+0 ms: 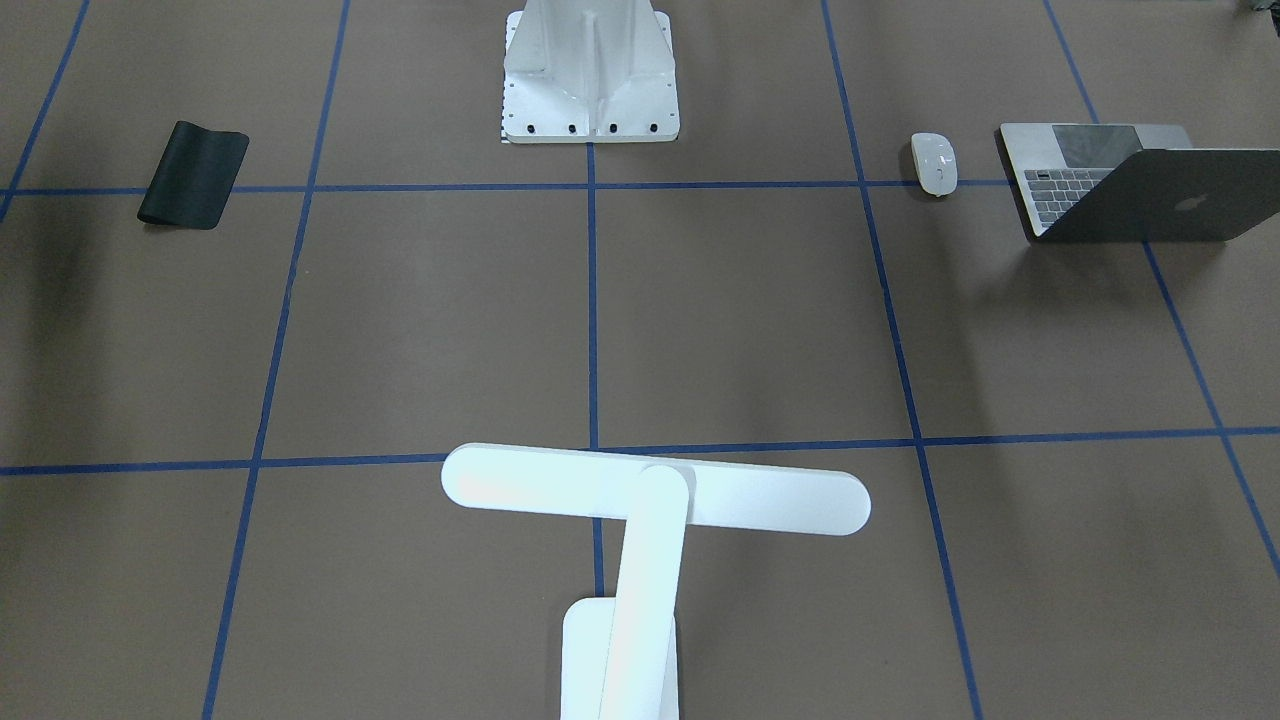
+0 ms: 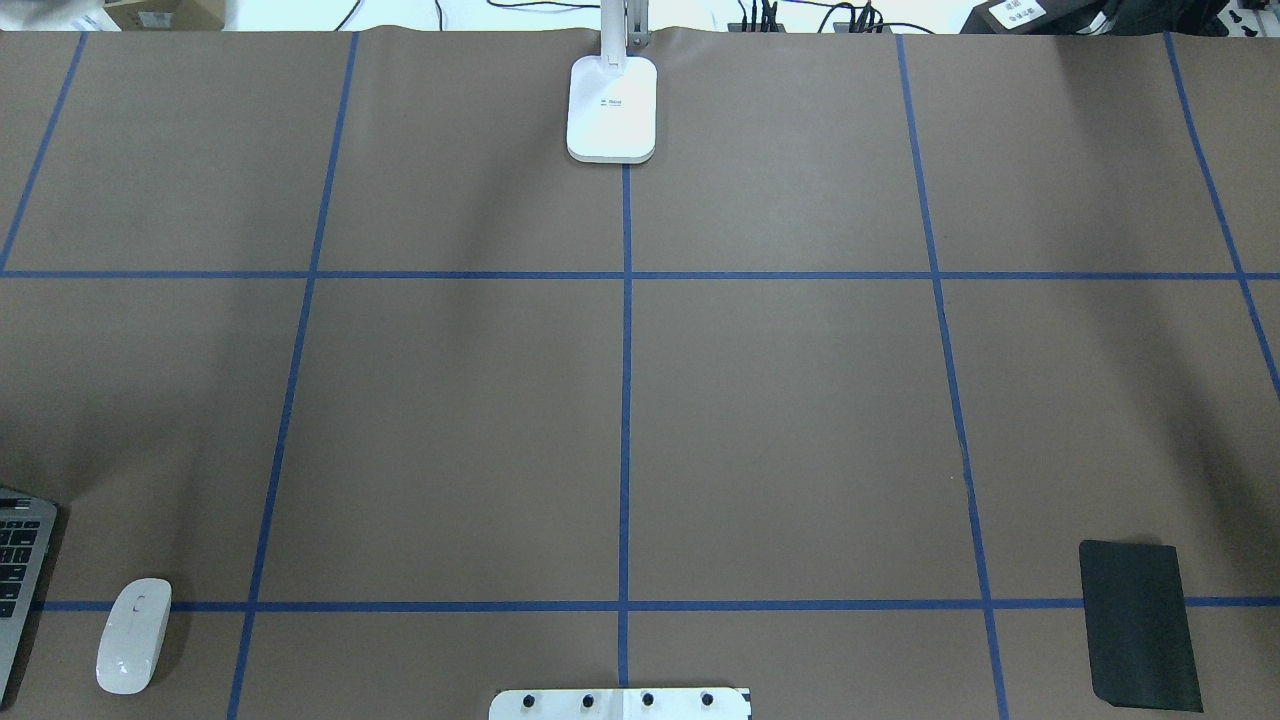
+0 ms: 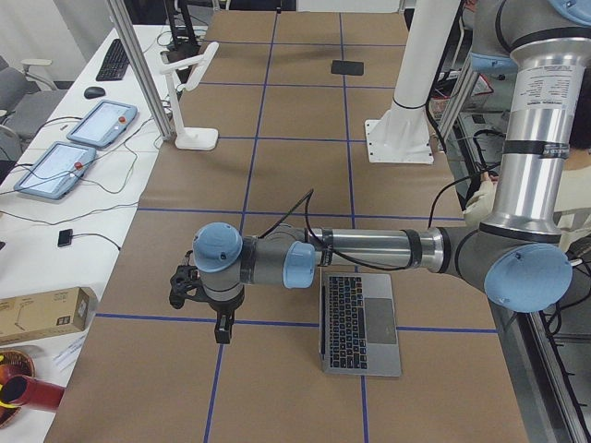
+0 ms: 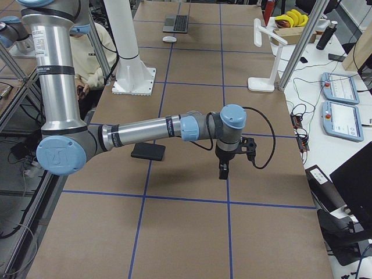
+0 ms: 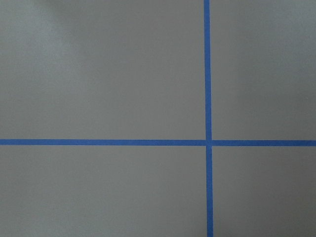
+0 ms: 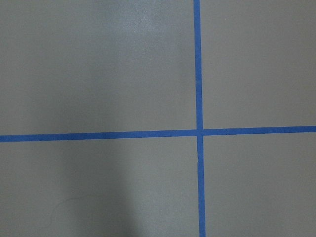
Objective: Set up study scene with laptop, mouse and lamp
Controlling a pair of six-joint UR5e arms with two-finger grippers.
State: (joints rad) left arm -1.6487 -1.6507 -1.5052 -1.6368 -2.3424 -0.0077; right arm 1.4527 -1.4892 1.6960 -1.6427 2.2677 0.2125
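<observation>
Facing view: laptop [image 1: 1150, 195] open, on the robot's-left side of the desk [image 1: 420, 330], base side. mouse [image 1: 933, 163] just beside it, not touching. lamp [image 1: 655, 500] at centre of the operators' edge. black mat [image 1: 194, 174] well apart on the robot's right.
Overhead: same layout, no arm in frame.
Left side view: left arm [image 3: 369, 247] reaches across above the laptop, jaws pointing down past it. Can't tell whether they're parted or closed, but they're not holding anything.
Right side view: right arm [image 4: 145, 129] out over the desk near the mat, jaws down. Can't tell parted or closed either, but empty too.
Wrist cams: only a tape cross [image 5: 207, 142] on the desk, no jaws or task item.
Step (my read): items well apart, so first pick pending. Left arm is nearest the laptop.
How: take the laptop by its base edge, not the lid, and slide it flat. Mouse is glossy and low, so pinch its narrow sides, centred.
</observation>
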